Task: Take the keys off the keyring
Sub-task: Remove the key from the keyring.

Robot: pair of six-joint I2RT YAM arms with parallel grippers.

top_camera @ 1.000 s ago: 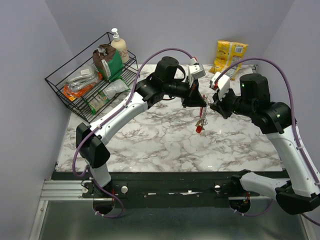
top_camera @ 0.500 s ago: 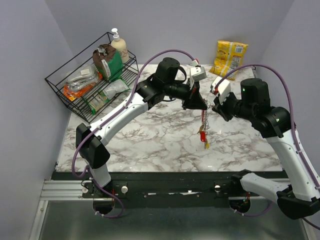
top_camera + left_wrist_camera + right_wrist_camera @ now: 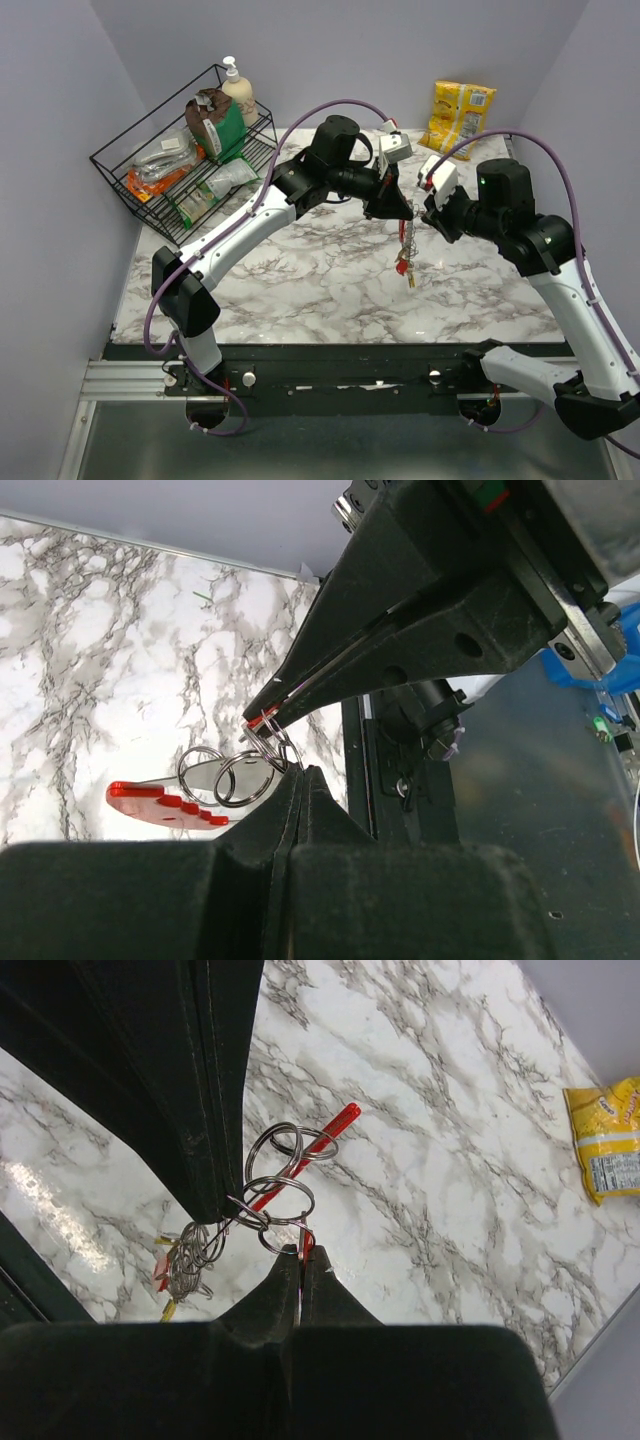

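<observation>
left claw [image 3: 300, 777], right claw [image 3: 301, 1252], one keyring [image 3: 285, 1205]

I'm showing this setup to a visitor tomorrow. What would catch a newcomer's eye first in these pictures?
First, the two arms meeting in mid-air above the marble table: the left claw and right claw both pinch shut on the keyring, with the keys dangling below. Next, the wire rack packed with groceries at the back left, and the yellow bag at the back right.
</observation>
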